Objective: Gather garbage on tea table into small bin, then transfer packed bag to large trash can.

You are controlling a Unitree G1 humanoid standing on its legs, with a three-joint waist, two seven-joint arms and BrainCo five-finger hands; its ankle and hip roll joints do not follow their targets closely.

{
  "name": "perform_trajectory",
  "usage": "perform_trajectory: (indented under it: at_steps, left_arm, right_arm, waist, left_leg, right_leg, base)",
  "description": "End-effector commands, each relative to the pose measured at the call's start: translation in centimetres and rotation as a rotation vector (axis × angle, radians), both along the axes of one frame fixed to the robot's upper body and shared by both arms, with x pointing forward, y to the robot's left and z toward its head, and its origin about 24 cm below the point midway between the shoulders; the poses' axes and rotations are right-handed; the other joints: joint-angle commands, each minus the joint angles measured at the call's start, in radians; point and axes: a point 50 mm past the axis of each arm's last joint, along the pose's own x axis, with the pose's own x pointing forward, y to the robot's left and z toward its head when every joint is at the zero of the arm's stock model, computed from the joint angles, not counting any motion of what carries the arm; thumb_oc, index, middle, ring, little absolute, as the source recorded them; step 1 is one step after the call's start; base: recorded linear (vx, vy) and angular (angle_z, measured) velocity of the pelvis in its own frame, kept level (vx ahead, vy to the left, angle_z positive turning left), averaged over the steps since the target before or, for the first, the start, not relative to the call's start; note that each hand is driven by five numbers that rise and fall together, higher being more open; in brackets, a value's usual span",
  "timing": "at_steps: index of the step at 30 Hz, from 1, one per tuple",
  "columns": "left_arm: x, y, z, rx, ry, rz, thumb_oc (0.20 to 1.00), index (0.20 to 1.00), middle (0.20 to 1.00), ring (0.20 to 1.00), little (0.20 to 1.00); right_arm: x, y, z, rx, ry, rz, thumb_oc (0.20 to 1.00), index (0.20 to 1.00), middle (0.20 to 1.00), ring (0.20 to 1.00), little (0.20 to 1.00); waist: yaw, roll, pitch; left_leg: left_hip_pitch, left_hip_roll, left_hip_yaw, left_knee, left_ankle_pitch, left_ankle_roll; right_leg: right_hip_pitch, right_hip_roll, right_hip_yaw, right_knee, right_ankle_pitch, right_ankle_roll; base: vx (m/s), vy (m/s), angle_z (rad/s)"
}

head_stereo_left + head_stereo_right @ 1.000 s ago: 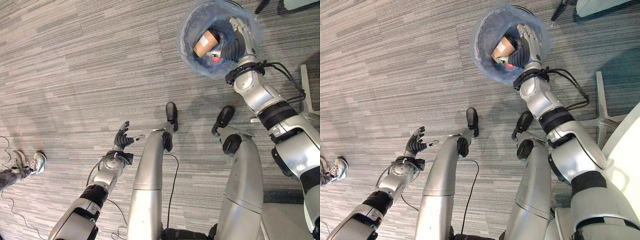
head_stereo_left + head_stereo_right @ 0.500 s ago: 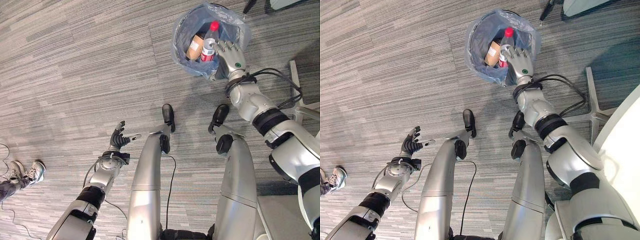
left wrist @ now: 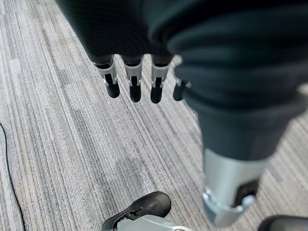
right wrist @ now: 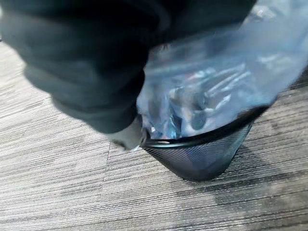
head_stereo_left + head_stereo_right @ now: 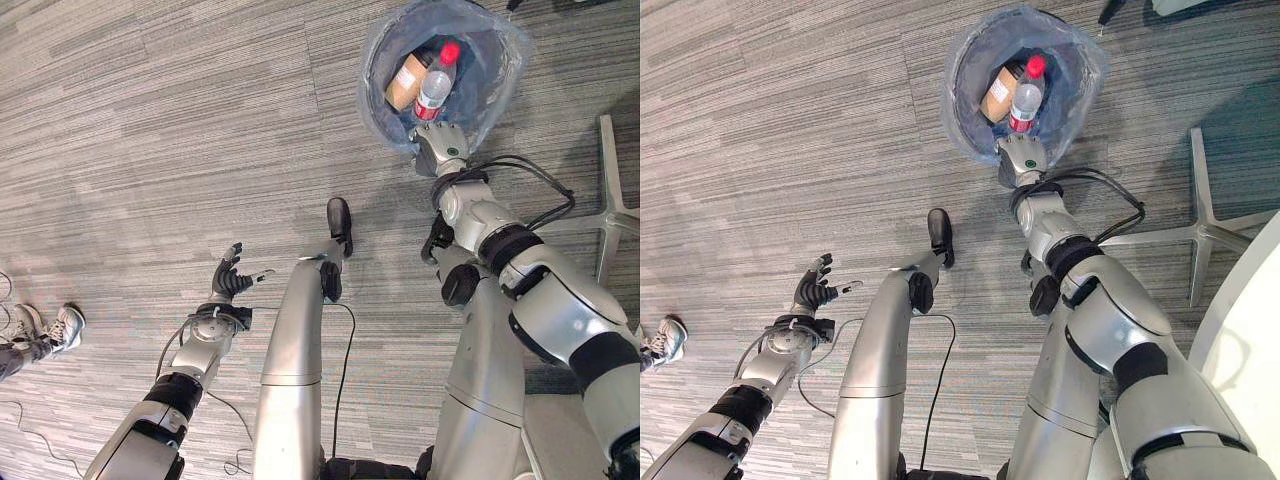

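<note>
the right hand (image 5: 1021, 160) reaches to the near rim of the small bin (image 5: 489, 88) — whether it grips the bag there, i cannot tell. inside the bin stand a bottle (image 5: 435, 85) and a brown cup (image 5: 406, 83). the left hand (image 5: 229, 281) hovers over the carpet (image 5: 150, 130), well away from the bin — fingers straight, released.

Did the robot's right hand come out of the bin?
Yes. The right hand was inside the bin by the cup; now it is at the near rim.

The right hand (image 5: 1021, 160) sits at the near rim of the small bin (image 5: 487, 80), fingers hidden, so no idea about its grip. Bottle (image 5: 435, 85) and cup (image 5: 407, 82) bottoms are buried in the bag, and a person's shoes (image 5: 62, 327) get cut off at the left edge.
</note>
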Motion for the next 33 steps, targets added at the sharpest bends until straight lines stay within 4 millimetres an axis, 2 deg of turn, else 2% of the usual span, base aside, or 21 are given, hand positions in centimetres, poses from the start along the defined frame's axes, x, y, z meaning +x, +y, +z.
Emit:
perform_trajectory:
  at_steps: [1,7,11,13,16,17,21,26,27,28,29,30,31,33]
  left_arm:
    - [-1.9,0.7,-2.2,0.023,0.066,0.034,1.0,1.0,1.0,1.0,1.0]
    - [-1.6,0.8,-1.8,0.032,0.057,0.032,1.0,1.0,1.0,1.0,1.0]
    - [-1.7,0.8,-2.0,0.027,0.067,0.036,1.0,1.0,1.0,1.0,1.0]
    - [-1.8,0.6,-2.2,0.02,0.073,0.033,1.0,1.0,1.0,1.0,1.0]
    - [-2.1,0.4,-2.7,0.028,0.096,0.019,1.0,1.0,1.0,1.0,1.0]
    - [-2.4,0.3,-3.0,0.07,0.12,-0.018,1.0,1.0,1.0,1.0,1.0]
    - [-2.9,0.3,-3.0,0.105,0.125,-0.047,1.0,1.0,1.0,1.0,1.0]
    - [-3.6,-0.9,-3.0,0.095,0.108,-0.121,1.0,1.0,1.0,1.0,1.0]
    - [-3.9,-1.0,-3.2,0.081,0.114,-0.125,1.0,1.0,1.0,1.0,1.0]
    - [-4.1,-1.5,-3.2,0.059,0.104,-0.131,1.0,1.0,1.0,1.0,1.0]
    - [-4.2,-1.4,-3.2,0.058,0.107,-0.131,1.0,1.0,1.0,1.0,1.0]
    - [-4.3,-1.4,-3.5,0.044,0.116,-0.125,1.0,1.0,1.0,1.0,1.0]
    - [-4.9,-1.6,-3.7,0.03,0.117,-0.126,1.0,1.0,1.0,1.0,1.0]
    - [-5.3,-1.6,-3.7,0.005,0.109,-0.112,1.0,1.0,1.0,1.0,1.0]
  right_arm:
    - [-0.3,-0.4,-1.0,0.01,0.015,0.018,0.2,0.2,0.2,0.2,0.2]
    - [-0.4,-0.7,0.0,0.097,-0.019,0.032,0.2,0.2,0.2,0.2,0.2]
    - [-0.7,-0.4,0.2,0.206,-0.029,0.066,0.2,0.2,0.2,0.2,0.2]
    - [-1.1,0.0,0.0,0.325,-0.026,0.108,0.2,0.2,0.2,0.2,0.2]
    - [-2.0,0.6,-1.2,0.498,0.008,0.183,0.2,0.2,0.2,0.2,0.2]
    - [-3.5,1.5,-2.6,0.589,0.059,0.284,0.2,0.2,0.2,0.2,0.2]
    - [-4.8,1.7,-3.6,0.691,0.098,0.354,0.2,0.2,0.2,0.2,0.2]
    - [-8.4,2.8,-6.2,1.021,0.223,0.531,0.2,0.2,0.2,0.2,0.2]
    - [-8.9,2.8,-6.7,1.049,0.245,0.538,0.2,0.2,0.2,0.2,0.2]
    - [-9.5,2.9,-6.8,1.085,0.251,0.565,0.2,0.2,0.2,0.2,0.2]
    - [-9.5,2.9,-6.9,1.086,0.254,0.564,0.2,0.2,0.2,0.2,0.2]
    - [-9.9,3.0,-7.4,1.104,0.282,0.57,0.2,0.2,0.2,0.2,0.2]
    - [-10.6,2.7,-7.7,1.139,0.291,0.586,0.2,0.2,0.2,0.2,0.2]
    - [-11.3,2.6,-8.1,1.167,0.296,0.598,0.2,0.2,0.2,0.2,0.2]
  waist:
    - [0.02,-0.001,-0.072]
    - [0.012,-0.006,-0.061]
    - [0.005,-0.008,-0.06]
    - [0.0,-0.013,-0.066]
    - [-0.005,-0.025,-0.083]
    - [-0.019,-0.044,-0.099]
    - [-0.027,-0.06,-0.105]
    - [-0.045,-0.103,-0.136]
    - [-0.047,-0.11,-0.143]
    - [-0.053,-0.124,-0.152]
    - [-0.051,-0.12,-0.153]
    - [-0.056,-0.129,-0.163]
    - [-0.062,-0.147,-0.192]
    - [-0.067,-0.163,-0.223]
  left_leg:
    - [0.063,-0.033,-0.067,-0.039,-0.098,-0.015]
    - [0.113,-0.023,-0.067,-0.094,-0.082,-0.021]
    - [0.139,-0.017,-0.07,-0.122,-0.067,-0.027]
    - [0.174,-0.013,-0.071,-0.149,-0.061,-0.031]
    - [0.262,-0.009,-0.073,-0.204,-0.055,-0.036]
    - [0.366,-0.009,-0.072,-0.257,-0.057,-0.041]
    - [0.47,-0.009,-0.071,-0.309,-0.054,-0.047]
    - [0.72,-0.007,-0.055,-0.433,-0.046,-0.061]
    - [0.757,-0.007,-0.053,-0.448,-0.045,-0.06]
    - [0.794,-0.01,-0.043,-0.482,-0.015,-0.059]
    - [0.812,-0.005,-0.049,-0.483,-0.04,-0.065]
    - [0.827,-0.01,-0.044,-0.495,-0.014,-0.056]
    - [0.903,-0.006,-0.033,-0.533,-0.016,-0.059]
    - [0.971,-0.007,-0.018,-0.572,-0.018,-0.062]
  right_leg:
    - [0.052,0.04,0.06,-0.039,-0.07,0.088]
    - [0.11,0.05,0.045,-0.103,-0.044,0.098]
    - [0.144,0.056,0.037,-0.134,-0.034,0.102]
    - [0.18,0.059,0.028,-0.159,-0.027,0.105]
    - [0.261,0.06,0.015,-0.206,-0.017,0.112]
    - [0.364,0.056,-0.006,-0.264,-0.001,0.124]
    - [0.469,0.056,-0.023,-0.325,0.016,0.133]
    - [0.729,0.067,-0.059,-0.49,0.056,0.155]
    - [0.774,0.07,-0.062,-0.519,0.063,0.157]
    - [0.817,0.068,-0.08,-0.564,0.098,0.155]
    - [0.83,0.074,-0.073,-0.558,0.074,0.165]
    - [0.857,0.07,-0.083,-0.591,0.105,0.157]
    - [0.938,0.073,-0.086,-0.647,0.12,0.169]
    - [1.001,0.079,-0.087,-0.695,0.137,0.184]
  base:
    - [-0.06,0.002,-0.11]
    - [-0.06,-0.006,-0.05]
    - [-0.05,-0.008,-0.03]
    - [-0.04,-0.007,0.0]
    - [-0.01,-0.008,-0.01]
    - [0.0,-0.015,-0.06]
    - [0.02,0.01,0.02]
    - [0.06,0.031,-0.02]
    - [-0.02,0.06,-0.05]
    - [0.04,0.032,-0.07]
    - [-0.04,0.045,-0.06]
    - [0.1,0.052,-0.06]
    - [0.04,0.086,-0.05]
    - [0.09,0.066,-0.07]
